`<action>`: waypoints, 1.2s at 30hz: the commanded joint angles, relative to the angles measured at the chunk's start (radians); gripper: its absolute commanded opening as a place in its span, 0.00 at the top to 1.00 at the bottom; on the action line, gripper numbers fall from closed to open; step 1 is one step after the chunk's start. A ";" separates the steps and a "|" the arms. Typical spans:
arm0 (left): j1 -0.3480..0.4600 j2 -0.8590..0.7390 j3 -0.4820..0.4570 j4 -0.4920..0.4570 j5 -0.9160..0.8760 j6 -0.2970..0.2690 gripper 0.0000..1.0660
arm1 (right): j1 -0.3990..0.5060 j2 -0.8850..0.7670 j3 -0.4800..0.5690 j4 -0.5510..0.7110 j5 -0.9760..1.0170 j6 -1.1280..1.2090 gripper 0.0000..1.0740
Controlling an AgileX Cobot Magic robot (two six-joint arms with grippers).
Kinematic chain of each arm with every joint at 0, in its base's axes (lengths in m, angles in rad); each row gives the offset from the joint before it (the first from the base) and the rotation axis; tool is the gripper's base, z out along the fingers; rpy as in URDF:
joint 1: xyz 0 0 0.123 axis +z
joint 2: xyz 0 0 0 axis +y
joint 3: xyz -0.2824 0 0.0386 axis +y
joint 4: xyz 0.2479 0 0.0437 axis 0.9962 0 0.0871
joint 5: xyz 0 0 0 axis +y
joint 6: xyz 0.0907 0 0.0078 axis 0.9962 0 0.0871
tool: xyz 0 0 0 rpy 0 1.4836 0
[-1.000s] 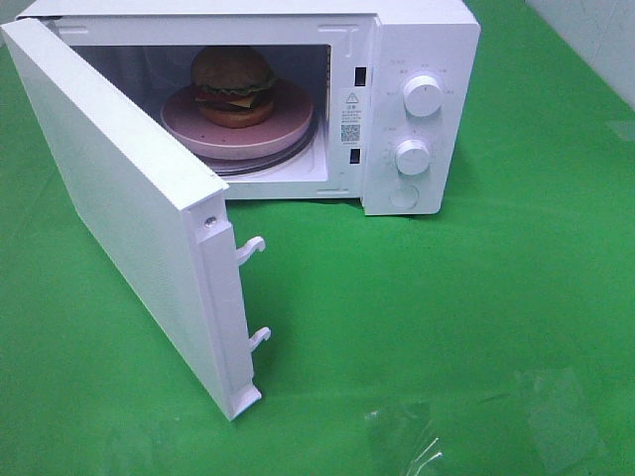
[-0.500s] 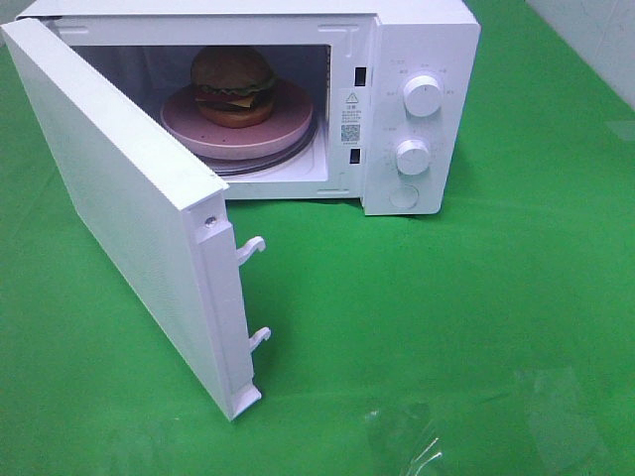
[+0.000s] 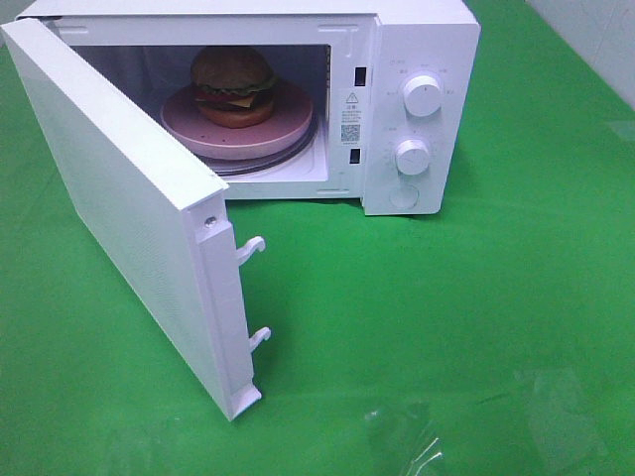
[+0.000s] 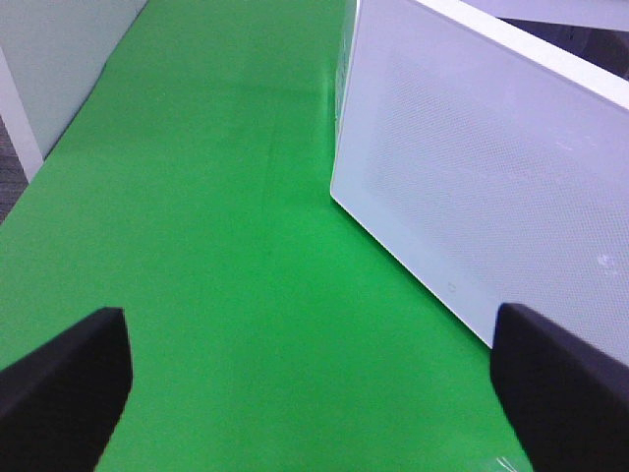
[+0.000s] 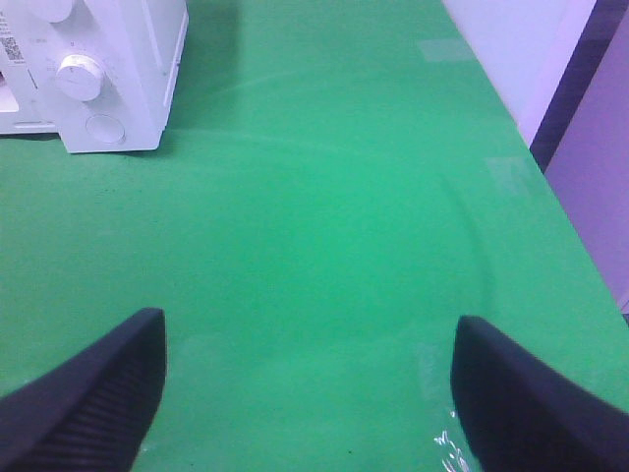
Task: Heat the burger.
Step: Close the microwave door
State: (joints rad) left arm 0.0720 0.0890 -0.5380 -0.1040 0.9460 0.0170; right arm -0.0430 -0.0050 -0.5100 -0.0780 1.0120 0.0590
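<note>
The burger (image 3: 233, 85), with brown bun, lettuce, tomato and patty, sits on a round pink plate (image 3: 288, 124) inside the white microwave (image 3: 422, 40). The microwave door (image 3: 119, 198) stands wide open, swung out to the front left. Neither arm shows in the high view. My left gripper (image 4: 310, 383) is open and empty above the green cloth, facing the outside of the door (image 4: 491, 187). My right gripper (image 5: 305, 393) is open and empty above the cloth, in front and to the right of the microwave's knob panel (image 5: 84, 74).
Two knobs (image 3: 424, 96) and a round button (image 3: 404, 196) are on the microwave's right panel. Two latch hooks (image 3: 253, 245) stick out of the door's edge. Green cloth (image 3: 476, 297) covers the table. A pale wall (image 5: 511, 39) borders the cloth at the right.
</note>
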 commanded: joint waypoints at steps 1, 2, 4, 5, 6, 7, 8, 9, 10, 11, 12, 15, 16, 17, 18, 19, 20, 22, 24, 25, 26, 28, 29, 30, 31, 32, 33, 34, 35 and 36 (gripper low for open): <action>0.000 0.032 -0.006 -0.008 -0.048 -0.006 0.24 | -0.005 -0.025 0.003 0.004 -0.013 -0.005 0.29; 0.000 0.061 -0.006 -0.008 -0.076 -0.006 0.34 | -0.005 -0.025 0.003 0.004 -0.013 -0.005 0.29; 0.000 0.074 -0.006 -0.008 -0.090 -0.006 0.40 | -0.005 -0.025 0.003 0.004 -0.013 -0.005 0.29; 0.000 0.098 -0.006 -0.008 -0.118 -0.005 0.50 | -0.005 -0.025 0.003 0.004 -0.013 -0.005 0.29; 0.000 0.098 -0.006 -0.008 -0.118 -0.005 0.50 | -0.005 -0.025 0.003 0.004 -0.013 -0.005 0.29; 0.000 0.114 -0.006 -0.008 -0.146 -0.005 0.60 | -0.005 -0.025 0.003 0.004 -0.013 -0.005 0.29; 0.000 0.114 -0.006 -0.008 -0.146 -0.005 0.60 | -0.005 -0.025 0.003 0.004 -0.013 -0.005 0.29; 0.000 0.131 -0.006 -0.008 -0.176 -0.005 0.67 | -0.005 -0.025 0.003 0.004 -0.013 -0.005 0.29; 0.000 0.131 -0.006 -0.008 -0.176 -0.005 0.67 | -0.005 -0.025 0.003 0.004 -0.013 -0.005 0.29; 0.000 0.141 -0.005 -0.004 -0.201 -0.005 0.72 | -0.005 -0.025 0.003 0.004 -0.013 -0.005 0.29; 0.000 0.159 -0.001 0.001 -0.239 -0.005 0.80 | -0.005 -0.025 0.003 0.004 -0.013 -0.005 0.29; 0.000 0.179 0.007 0.004 -0.278 -0.003 0.90 | -0.005 -0.025 0.003 0.004 -0.013 -0.005 0.29; 0.000 0.201 0.021 0.006 -0.321 -0.001 0.99 | -0.005 -0.025 0.003 0.004 -0.013 -0.005 0.29; 0.000 0.201 0.021 0.006 -0.321 -0.001 0.99 | -0.005 -0.025 0.003 0.004 -0.013 -0.005 0.29; 0.000 0.220 0.040 0.006 -0.371 0.003 1.00 | -0.005 -0.025 0.003 0.004 -0.013 -0.005 0.29; 0.000 0.220 0.040 0.006 -0.371 0.003 1.00 | -0.005 -0.025 0.003 0.004 -0.013 -0.005 0.29; 0.000 0.239 0.066 0.006 -0.420 0.003 1.00 | -0.005 -0.025 0.003 0.004 -0.013 -0.005 0.29; 0.000 0.259 0.093 0.006 -0.476 0.003 1.00 | -0.005 -0.025 0.003 0.004 -0.013 -0.005 0.29; 0.000 0.274 0.122 0.006 -0.549 0.003 1.00 | -0.005 -0.025 0.003 0.004 -0.013 -0.005 0.29; 0.000 0.281 0.139 0.006 -0.589 0.003 1.00 | -0.005 -0.025 0.003 0.004 -0.013 -0.005 0.29; 0.000 0.281 0.139 0.006 -0.589 0.003 1.00 | -0.005 -0.025 0.003 0.004 -0.013 -0.005 0.29; 0.000 0.295 0.169 0.006 -0.669 0.003 1.00 | -0.005 -0.025 0.003 0.004 -0.013 -0.005 0.29; 0.000 0.312 0.206 0.006 -0.754 0.003 1.00 | -0.005 -0.025 0.003 0.004 -0.013 -0.005 0.29; 0.000 0.312 0.206 0.006 -0.754 0.003 1.00 | -0.005 -0.025 0.003 0.004 -0.013 -0.005 0.29; 0.000 0.331 0.245 0.006 -0.847 0.003 1.00 | -0.005 -0.025 0.003 0.004 -0.013 -0.005 0.29; 0.000 0.353 0.278 0.006 -0.929 0.003 1.00 | -0.005 -0.025 0.003 0.004 -0.013 -0.005 0.30; 0.000 0.353 0.278 0.006 -0.929 0.003 1.00 | -0.005 -0.025 0.003 0.004 -0.013 -0.005 0.30; 0.000 0.376 0.311 0.006 -1.015 0.003 1.00 | -0.005 -0.025 0.003 0.004 -0.013 -0.005 0.30; 0.000 0.376 0.311 0.006 -1.015 0.003 1.00 | -0.005 -0.025 0.003 0.004 -0.013 -0.005 0.30; 0.000 0.389 0.328 0.006 -1.049 0.003 1.00 | -0.005 -0.025 0.003 0.004 -0.013 -0.005 0.30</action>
State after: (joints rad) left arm 0.0720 0.4530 -0.2480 -0.0970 0.0250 0.0180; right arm -0.0430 -0.0050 -0.5100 -0.0780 1.0110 0.0590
